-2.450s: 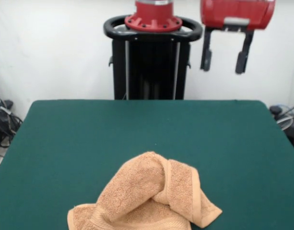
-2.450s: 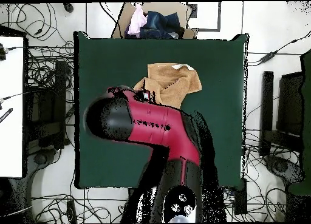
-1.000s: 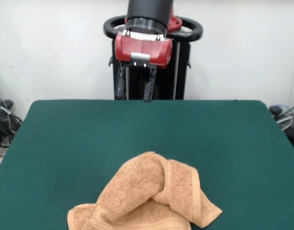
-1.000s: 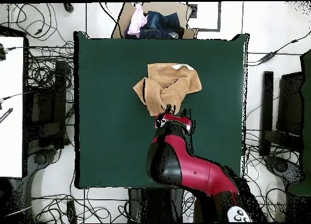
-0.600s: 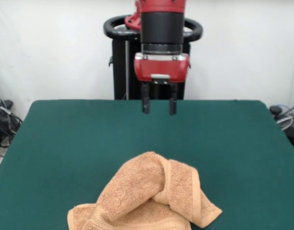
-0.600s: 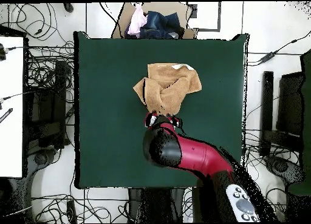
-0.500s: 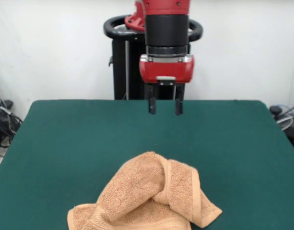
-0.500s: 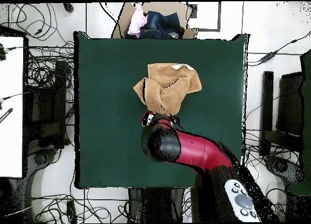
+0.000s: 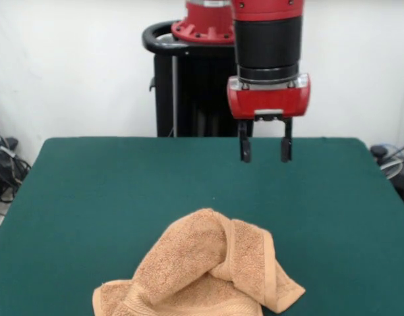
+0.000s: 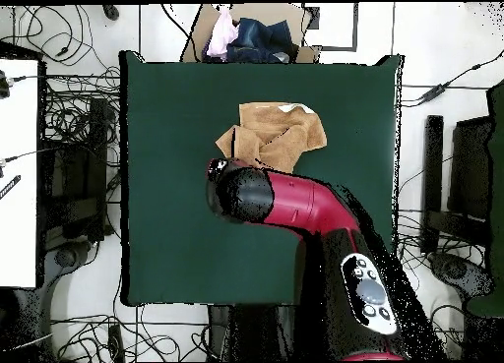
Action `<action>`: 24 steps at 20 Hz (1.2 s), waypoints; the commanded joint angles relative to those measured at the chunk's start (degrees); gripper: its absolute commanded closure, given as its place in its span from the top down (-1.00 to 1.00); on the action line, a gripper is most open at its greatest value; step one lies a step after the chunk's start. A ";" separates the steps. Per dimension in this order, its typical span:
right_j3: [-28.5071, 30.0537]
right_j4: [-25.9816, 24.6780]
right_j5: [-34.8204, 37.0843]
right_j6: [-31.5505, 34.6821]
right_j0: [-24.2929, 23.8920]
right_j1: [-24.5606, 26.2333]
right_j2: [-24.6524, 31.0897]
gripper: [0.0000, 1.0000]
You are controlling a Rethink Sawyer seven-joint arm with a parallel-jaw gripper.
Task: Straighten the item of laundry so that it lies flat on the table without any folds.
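Approach step is judged to be in hand: nothing is grasped yet and the towel [image 9: 200, 271] is seen crumpled, folded over itself in a heap, at about 6 o'clock on the table [image 9: 83, 191] in the front view, partly cut by the lower edge. In the overhead view the towel [image 10: 274, 135] is placed toward 12 o'clock of the table [image 10: 157, 221], with a white label corner showing at its far edge. To the right in the front view, the gripper [image 9: 265, 149] is held above the cloth surface at roughly 1 o'clock from the towel, well apart from it, pointing straight down. Its two fingers are parted by a wide gap, nothing is held between them, nothing is touched. The next move is judged to call for a descent onto a towel corner or a raised fold edge, a pinch, then a pull outward so the layers are spread.
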 commanded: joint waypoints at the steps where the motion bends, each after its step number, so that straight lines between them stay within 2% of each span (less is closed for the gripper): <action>1: -8.66 1.19 7.51 6.24 1.56 2.80 1.43 1.00; 4: -7.66 1.35 8.13 6.91 1.77 0.89 0.99 1.00; 6: -4.80 1.43 7.17 8.01 2.18 -1.98 0.13 1.00; 10: 8.66 3.12 -2.66 9.51 -0.50 -10.78 1.77 1.00; 15: 17.64 3.61 -8.70 12.47 0.41 -18.68 0.15 1.00; 18: 22.19 3.92 -13.10 13.90 0.03 -20.78 0.75 1.00; 21: 25.38 3.31 -18.18 14.85 -1.13 -20.54 2.24 1.00; 24: 24.62 3.90 -17.78 12.66 -2.49 -17.96 4.08 1.00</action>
